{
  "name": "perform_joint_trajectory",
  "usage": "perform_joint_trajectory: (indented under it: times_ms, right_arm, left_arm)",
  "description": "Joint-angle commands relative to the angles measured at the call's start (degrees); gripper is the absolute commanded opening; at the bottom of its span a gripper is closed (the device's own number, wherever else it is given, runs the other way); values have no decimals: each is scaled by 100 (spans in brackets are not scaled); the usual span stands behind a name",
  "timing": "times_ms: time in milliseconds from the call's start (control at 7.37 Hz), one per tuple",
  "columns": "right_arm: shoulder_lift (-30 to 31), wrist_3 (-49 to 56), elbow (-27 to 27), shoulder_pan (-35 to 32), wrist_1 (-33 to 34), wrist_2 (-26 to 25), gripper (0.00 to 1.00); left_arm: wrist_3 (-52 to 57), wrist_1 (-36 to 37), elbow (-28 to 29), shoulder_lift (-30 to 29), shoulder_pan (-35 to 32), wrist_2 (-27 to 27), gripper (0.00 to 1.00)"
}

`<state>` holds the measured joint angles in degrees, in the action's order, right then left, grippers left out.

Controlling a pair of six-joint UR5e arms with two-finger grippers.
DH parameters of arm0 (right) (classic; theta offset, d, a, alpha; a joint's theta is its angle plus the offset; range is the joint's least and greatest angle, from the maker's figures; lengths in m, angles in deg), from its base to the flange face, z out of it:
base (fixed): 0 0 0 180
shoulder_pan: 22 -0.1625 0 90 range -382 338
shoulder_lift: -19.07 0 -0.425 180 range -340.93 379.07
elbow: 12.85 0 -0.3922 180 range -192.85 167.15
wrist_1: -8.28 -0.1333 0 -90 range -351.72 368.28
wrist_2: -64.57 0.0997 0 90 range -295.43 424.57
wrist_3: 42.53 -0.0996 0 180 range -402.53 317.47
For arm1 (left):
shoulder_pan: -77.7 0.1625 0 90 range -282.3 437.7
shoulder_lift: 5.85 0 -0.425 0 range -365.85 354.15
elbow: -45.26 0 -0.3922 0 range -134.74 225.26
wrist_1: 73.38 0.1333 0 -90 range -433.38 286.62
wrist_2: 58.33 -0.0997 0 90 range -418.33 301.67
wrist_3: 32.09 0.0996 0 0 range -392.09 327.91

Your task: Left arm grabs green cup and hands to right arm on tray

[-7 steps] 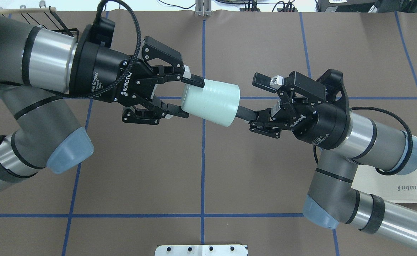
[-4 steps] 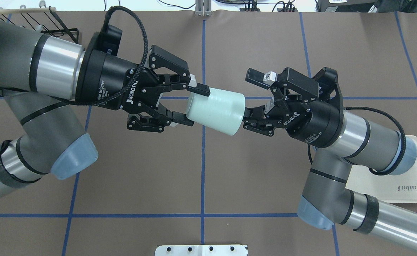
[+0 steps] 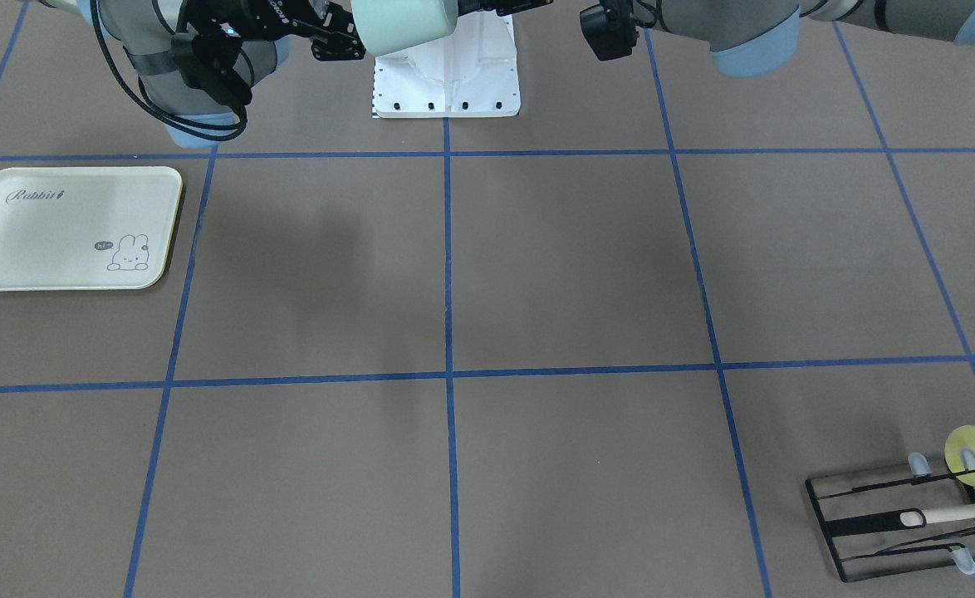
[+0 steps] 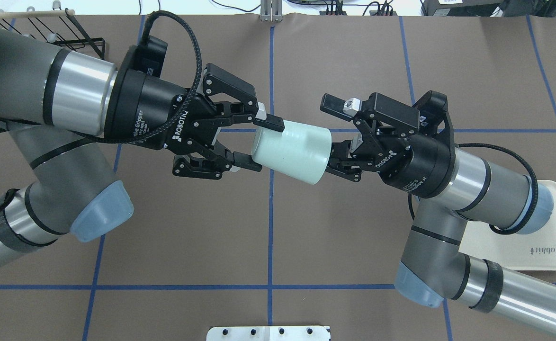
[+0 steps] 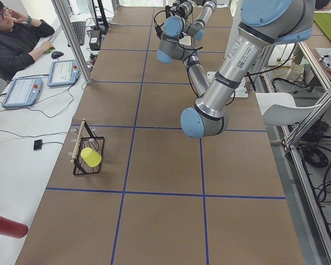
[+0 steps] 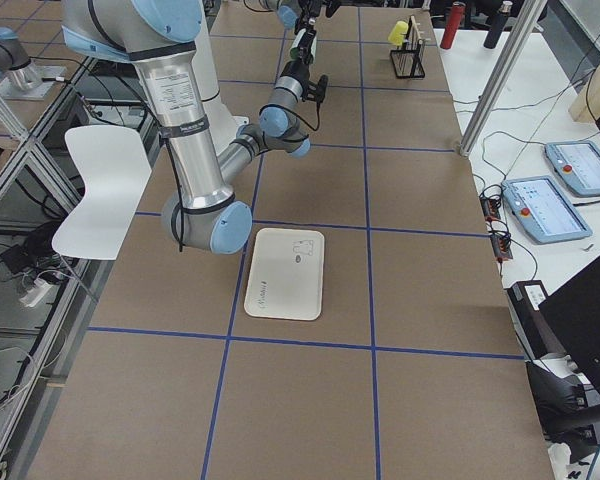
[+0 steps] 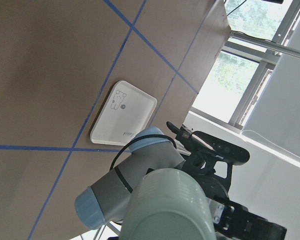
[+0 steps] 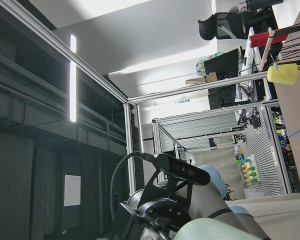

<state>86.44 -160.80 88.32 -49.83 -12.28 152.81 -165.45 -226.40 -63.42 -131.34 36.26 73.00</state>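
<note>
The green cup (image 4: 292,150), clamped at its base between the jaws of the left gripper (image 4: 261,146), appears light and slick; the right gripper (image 4: 331,131), jaws wide apart and empty, should pinch the rim wall.

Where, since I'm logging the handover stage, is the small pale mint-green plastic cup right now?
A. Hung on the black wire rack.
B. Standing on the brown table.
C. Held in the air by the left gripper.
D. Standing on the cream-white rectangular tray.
C: the left gripper clamps the mint-green cup by its narrow end above the table, with the open right gripper at its wide end.
</note>
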Motion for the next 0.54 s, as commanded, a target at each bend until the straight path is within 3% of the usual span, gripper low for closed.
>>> perform_joint_trajectory:
  times_ms: [0,407]
  right_arm:
    - [-4,6,-1,6,-9,0,43]
    - [5,6,-1,6,-10,9,28]
  left_arm:
    - [3,0,4,-1,4,6,4]
    - [12,0,4,-1,-4,6,4]
